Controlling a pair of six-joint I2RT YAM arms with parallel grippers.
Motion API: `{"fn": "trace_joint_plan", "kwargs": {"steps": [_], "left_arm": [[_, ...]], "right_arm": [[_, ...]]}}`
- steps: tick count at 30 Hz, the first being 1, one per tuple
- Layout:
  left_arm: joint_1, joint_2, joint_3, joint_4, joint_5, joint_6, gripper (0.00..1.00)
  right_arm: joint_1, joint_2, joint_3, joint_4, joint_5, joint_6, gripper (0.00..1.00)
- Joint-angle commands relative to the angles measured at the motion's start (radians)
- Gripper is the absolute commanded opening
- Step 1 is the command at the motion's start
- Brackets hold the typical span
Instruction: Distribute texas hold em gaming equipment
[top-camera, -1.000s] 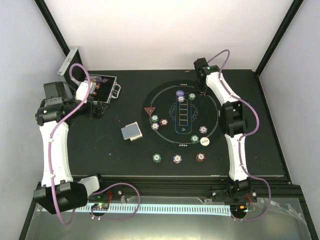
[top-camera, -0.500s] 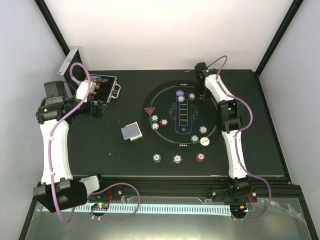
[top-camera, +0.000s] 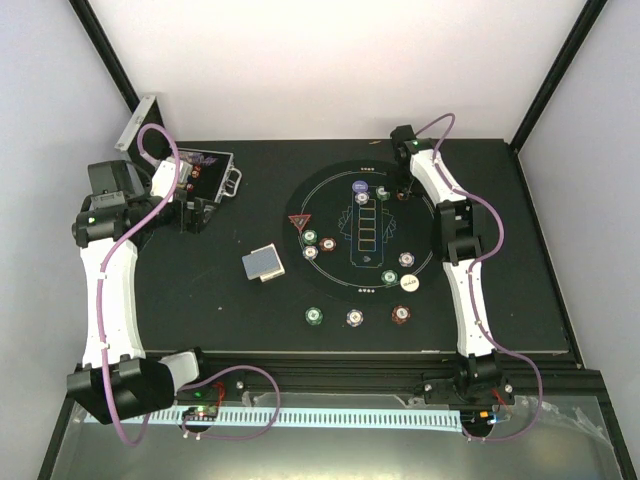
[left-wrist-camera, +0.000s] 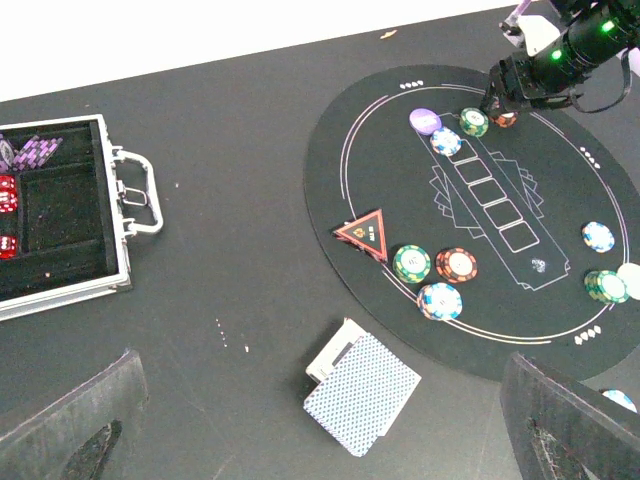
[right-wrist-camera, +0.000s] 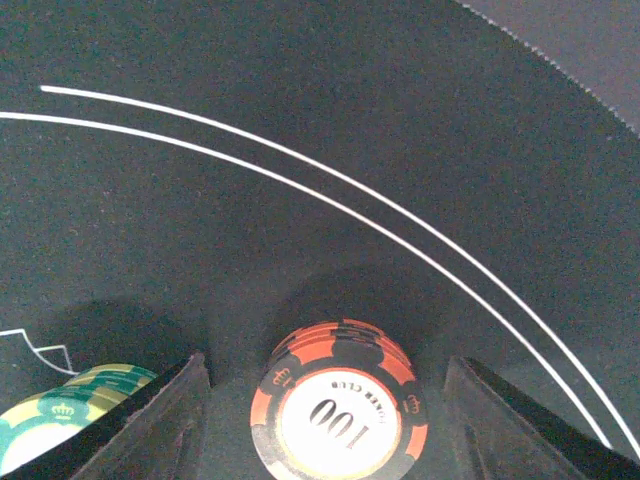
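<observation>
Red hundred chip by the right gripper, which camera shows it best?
Right wrist: the red chip sits close up between the fingers, its 100 readable. Left wrist shows a small red speck beside a green chip; the top view barely shows it.

Even, bright overhead light; soft shadows on the matte desk (top-camera: 200, 290). Overhead and left wrist views sharp; right wrist close-up slightly soft, grainy.

I log left arm (top-camera: 105, 290), right arm (top-camera: 470, 300): white shells, black joints, purple cables (top-camera: 150, 215), green LEDs (top-camera: 410, 146); left claw (top-camera: 193, 218), right claw (top-camera: 403, 190) black.
</observation>
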Motion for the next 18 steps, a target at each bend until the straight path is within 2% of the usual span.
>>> {"fn": "trace_joint_plan", "kwargs": {"steps": [1, 6, 11, 14, 18], "left_arm": [[0.006, 0.001, 0.035, 0.02, 0.018, -0.021, 0.99], [0.006, -0.002, 0.032, 0.012, 0.024, -0.022, 0.99], [0.006, -0.008, 0.033, 0.002, 0.028, -0.018, 0.99], [0.006, -0.014, 0.032, -0.006, 0.029, -0.016, 0.99], [0.006, -0.026, 0.032, -0.016, 0.031, -0.013, 0.99]], "right_arm": [[-0.007, -0.045, 0.03, 0.002, -0.005, -0.002, 0.69], [-0.019, -0.125, 0.02, -0.025, 0.006, -0.011, 0.7], [-0.019, -0.285, -0.13, -0.014, 0.023, -0.016, 0.68], [-0.01, -0.42, -0.303, 0.024, 0.009, -0.009, 0.65], [0.063, -0.693, -0.687, 0.148, 0.014, -0.001, 0.65]]}}
